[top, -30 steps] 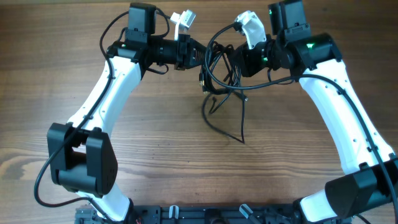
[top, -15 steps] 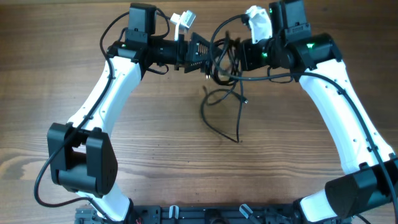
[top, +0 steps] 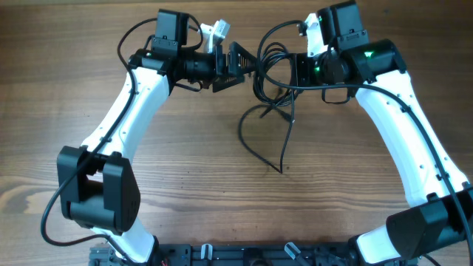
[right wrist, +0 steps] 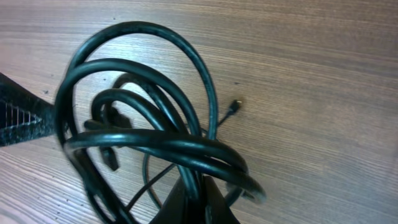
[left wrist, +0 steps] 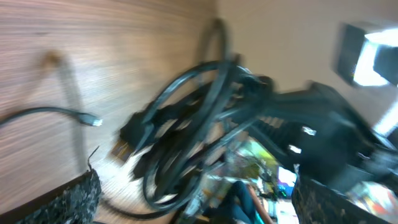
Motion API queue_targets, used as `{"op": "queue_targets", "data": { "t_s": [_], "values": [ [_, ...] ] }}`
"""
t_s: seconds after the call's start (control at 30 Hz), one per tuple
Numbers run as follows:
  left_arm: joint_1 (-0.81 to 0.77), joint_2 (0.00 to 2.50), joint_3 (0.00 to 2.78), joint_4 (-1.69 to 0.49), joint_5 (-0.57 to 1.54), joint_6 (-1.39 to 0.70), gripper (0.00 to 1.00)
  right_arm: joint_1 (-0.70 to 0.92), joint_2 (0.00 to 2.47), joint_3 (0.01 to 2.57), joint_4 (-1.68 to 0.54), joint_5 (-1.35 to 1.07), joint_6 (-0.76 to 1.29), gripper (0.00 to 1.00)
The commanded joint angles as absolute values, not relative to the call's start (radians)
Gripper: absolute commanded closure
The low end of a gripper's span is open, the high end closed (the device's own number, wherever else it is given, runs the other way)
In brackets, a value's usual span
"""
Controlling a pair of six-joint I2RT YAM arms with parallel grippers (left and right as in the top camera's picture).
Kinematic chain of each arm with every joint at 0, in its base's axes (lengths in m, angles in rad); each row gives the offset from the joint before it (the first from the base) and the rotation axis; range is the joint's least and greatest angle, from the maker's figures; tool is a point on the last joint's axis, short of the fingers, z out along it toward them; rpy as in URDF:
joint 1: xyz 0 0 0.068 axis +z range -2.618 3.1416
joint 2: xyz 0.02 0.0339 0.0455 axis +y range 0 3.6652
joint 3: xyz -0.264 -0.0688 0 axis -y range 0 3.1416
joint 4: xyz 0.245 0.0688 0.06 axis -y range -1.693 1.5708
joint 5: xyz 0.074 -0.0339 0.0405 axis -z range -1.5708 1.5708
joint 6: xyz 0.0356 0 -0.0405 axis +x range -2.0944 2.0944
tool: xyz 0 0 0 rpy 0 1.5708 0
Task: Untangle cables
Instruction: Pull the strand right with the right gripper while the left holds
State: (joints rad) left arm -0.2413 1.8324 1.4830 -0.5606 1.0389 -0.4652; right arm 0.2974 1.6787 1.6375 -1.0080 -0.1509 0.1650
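Cables (top: 270,74): thin black cords wound into several overlapping loops, forming one tangled bundle. I see it raised over the far middle of the table (top: 185,185), pinched at its right side by my right gripper (right wrist: 189,198). In the right wrist view the coils cross one another, and a small plug end (right wrist: 233,109) shows just beside them. Below the bundle, two loose strands trail toward me, one curved and one nearly straight, and meet in a V-shaped point on the wood. The left wrist view shows the loops slightly blurred.
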Motion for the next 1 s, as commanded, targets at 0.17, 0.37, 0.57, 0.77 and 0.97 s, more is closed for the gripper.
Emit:
{"op": "queue_targets", "data": {
  "t_s": [0.17, 0.37, 0.57, 0.77, 0.97],
  "values": [
    [-0.295, 1.816, 1.491, -0.652, 0.634, -0.463, 0.16, 0.294, 1.69, 1.641, -1.029, -0.126, 0.213, 0.96],
    [-0.364, 1.779, 1.493, -0.583, 0.57, -0.48, 0.23, 0.294, 1.711, 1.641, -1.039, -0.139, 0.22, 0.96],
    [-0.421, 1.65, 1.493, -0.596, 0.364, -0.48, 0.31, 0.294, 1.711, 1.641, -1.031, -0.158, 0.22, 0.96],
    [-0.451, 1.671, 1.492, -0.604, 0.364, -0.48, 0.4, 0.294, 1.711, 1.641, -1.02, -0.223, 0.21, 0.96],
    [-0.48, 1.711, 1.492, -0.598, 0.293, -0.503, 0.42, 0.294, 1.711, 1.641, -1.026, -0.257, 0.209, 0.96]
  ]
}}
